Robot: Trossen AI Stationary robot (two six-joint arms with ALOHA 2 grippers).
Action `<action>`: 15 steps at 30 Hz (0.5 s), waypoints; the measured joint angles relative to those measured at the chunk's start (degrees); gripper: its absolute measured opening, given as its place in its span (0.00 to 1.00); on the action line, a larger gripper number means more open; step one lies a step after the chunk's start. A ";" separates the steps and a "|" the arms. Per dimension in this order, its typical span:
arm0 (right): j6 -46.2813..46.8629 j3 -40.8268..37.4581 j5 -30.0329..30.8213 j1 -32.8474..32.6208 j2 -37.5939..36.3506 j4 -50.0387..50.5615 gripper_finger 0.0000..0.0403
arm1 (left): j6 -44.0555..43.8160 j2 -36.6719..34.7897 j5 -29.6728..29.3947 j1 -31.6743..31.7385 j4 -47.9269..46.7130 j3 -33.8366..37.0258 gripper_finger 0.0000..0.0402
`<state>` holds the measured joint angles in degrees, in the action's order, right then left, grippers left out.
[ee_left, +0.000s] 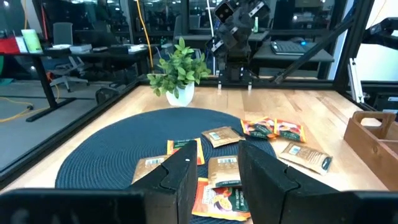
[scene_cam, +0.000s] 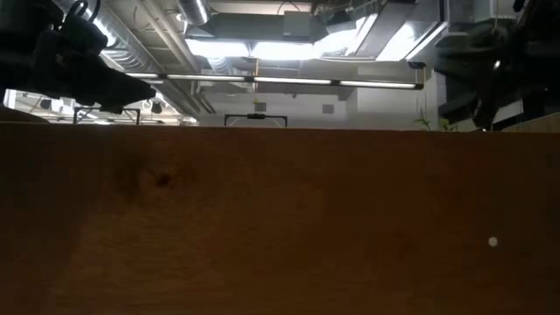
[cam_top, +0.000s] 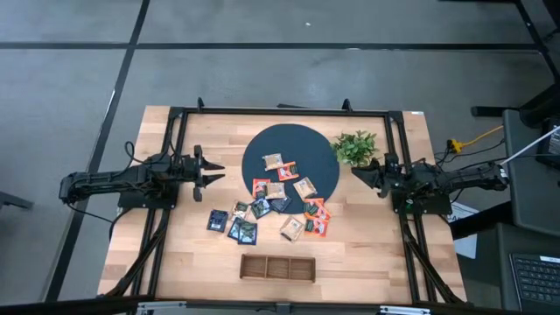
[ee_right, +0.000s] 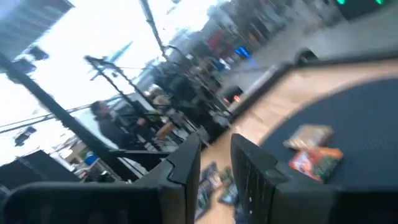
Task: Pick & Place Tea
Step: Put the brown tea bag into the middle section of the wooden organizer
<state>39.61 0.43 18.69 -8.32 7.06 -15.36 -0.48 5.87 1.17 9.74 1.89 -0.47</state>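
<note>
Both jaws being held slightly apart with nothing between them, left gripper (cam_top: 214, 170) and right gripper (cam_top: 359, 170) flanking a round woven dark mat (cam_top: 262, 144), flat square foil tea sachets (cam_top: 271, 206) lying scattered across mat and pale wood table (cam_top: 175, 262), slim wooden three-compartment tray (cam_top: 277, 268) nearby, leafy plant (cam_top: 355, 146) beside the mat

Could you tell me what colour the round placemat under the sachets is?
Dark navy round woven placemat, clearest in the high view.

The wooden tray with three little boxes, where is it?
In the high view, the wooden tray lies near the table's front edge, midway between the arms, just below the scattered tea sachets.
</note>
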 joint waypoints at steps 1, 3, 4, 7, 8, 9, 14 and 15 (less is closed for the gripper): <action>-1.24 0.00 -0.32 0.00 0.50 -1.56 0.23 | -1.43 0.00 0.08 0.00 0.00 0.00 0.28; -2.99 0.00 -0.32 0.00 2.24 -4.69 0.23 | -4.32 0.00 0.24 0.00 0.02 -0.01 0.28; -3.76 0.00 -0.31 0.00 3.33 -5.89 0.23 | -5.08 0.00 0.13 0.00 0.13 -0.02 0.28; -4.17 0.00 -0.43 0.00 7.67 -9.69 0.23 | -8.06 0.00 -0.01 0.00 1.41 0.00 0.28; -4.19 0.07 -0.81 0.00 9.27 -10.73 0.23 | -8.72 0.00 -0.05 0.00 1.94 -0.01 0.28; -4.20 0.63 -1.36 0.00 11.12 -10.85 0.23 | -9.44 0.02 -0.05 0.00 2.90 -0.02 0.28; -8.56 7.15 -7.01 -0.02 21.96 -11.01 0.23 | -10.74 0.00 -1.07 0.00 9.48 -0.01 0.28; -10.13 8.86 -8.34 -0.02 24.25 -10.78 0.23 | -11.47 0.01 -1.13 0.00 10.85 -0.02 0.28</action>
<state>29.47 9.28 10.35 -8.34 31.31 -26.14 -11.95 5.88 0.04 9.74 12.74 -0.49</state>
